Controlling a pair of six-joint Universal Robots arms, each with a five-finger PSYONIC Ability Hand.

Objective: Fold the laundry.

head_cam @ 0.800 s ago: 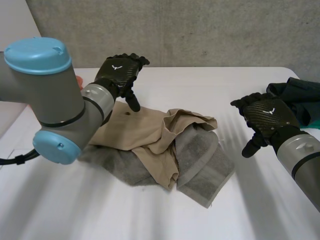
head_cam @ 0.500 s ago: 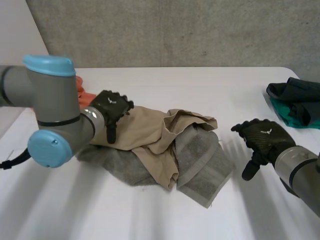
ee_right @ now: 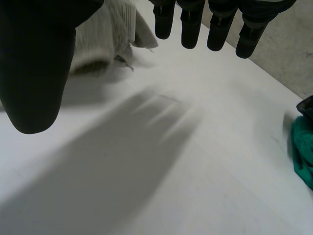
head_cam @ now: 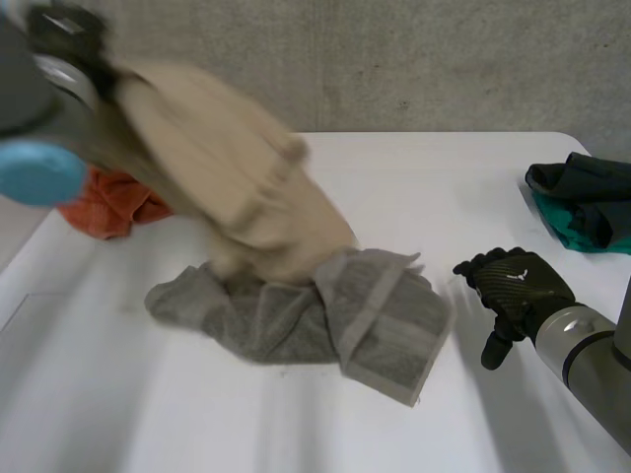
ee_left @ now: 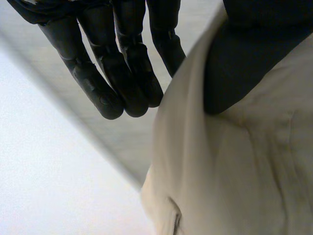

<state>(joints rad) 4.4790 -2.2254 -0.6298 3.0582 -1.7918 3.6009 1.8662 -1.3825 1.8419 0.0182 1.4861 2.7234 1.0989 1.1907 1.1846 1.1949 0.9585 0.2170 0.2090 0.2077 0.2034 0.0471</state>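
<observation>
My left hand (head_cam: 61, 28) pinches the beige garment (head_cam: 227, 168) high at far left. The garment's long axis slants down and right onto the grey towel (head_cam: 296, 320). My right hand (head_cam: 513, 286), fingers relaxed and empty, hovers just right of the towel and is the nearer hand to the garment's low end.

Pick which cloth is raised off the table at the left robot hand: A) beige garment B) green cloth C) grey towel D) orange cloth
A: the beige garment hangs up at the left robot hand, its lower end on the grey towel. The towel, the orange cloth and the green cloth all lie on the table.
</observation>
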